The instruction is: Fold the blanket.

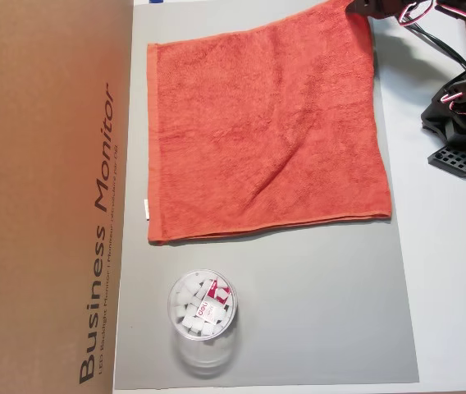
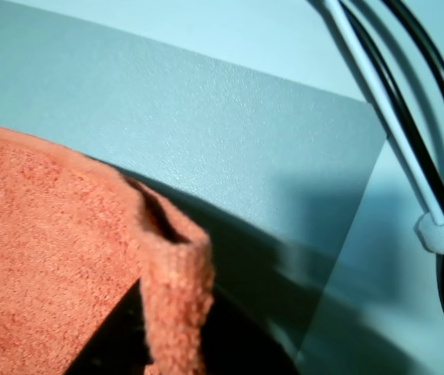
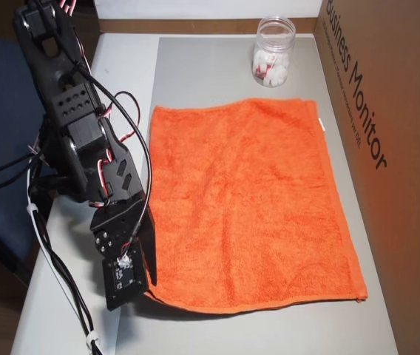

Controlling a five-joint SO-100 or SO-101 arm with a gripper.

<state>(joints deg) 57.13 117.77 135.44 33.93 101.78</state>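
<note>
an overhead view: the blanket [image 1: 266, 131] lies spread flat on the grey mat [image 1: 315, 312], folded in half, with a small white tag [image 1: 146, 209] at its left edge. the clear cup [image 1: 203, 316] stands on the mat just below the blanket, apart from it. a brown cardboard box [image 1: 48, 197] lines the left side. the blanket's top right corner meets the arm at the frame edge; the fingers are cut off here.

wrist view: this alone shows the grip close up. a corner of the blanket [image 2: 167, 281] is raised off the mat [image 2: 230, 156] and curled over a dark finger [image 2: 116, 336], casting a shadow. the gripper appears to pinch that corner, though its second finger is hidden. black and white cables [image 2: 425, 156] pass on the right.

the other overhead view: the whole arm [image 3: 77, 140] shows, standing left of the mat, with the gripper [image 3: 149, 285] down at the blanket's [image 3: 247, 207] near left corner. the cup [image 3: 273, 52] stands at the far end.
</note>
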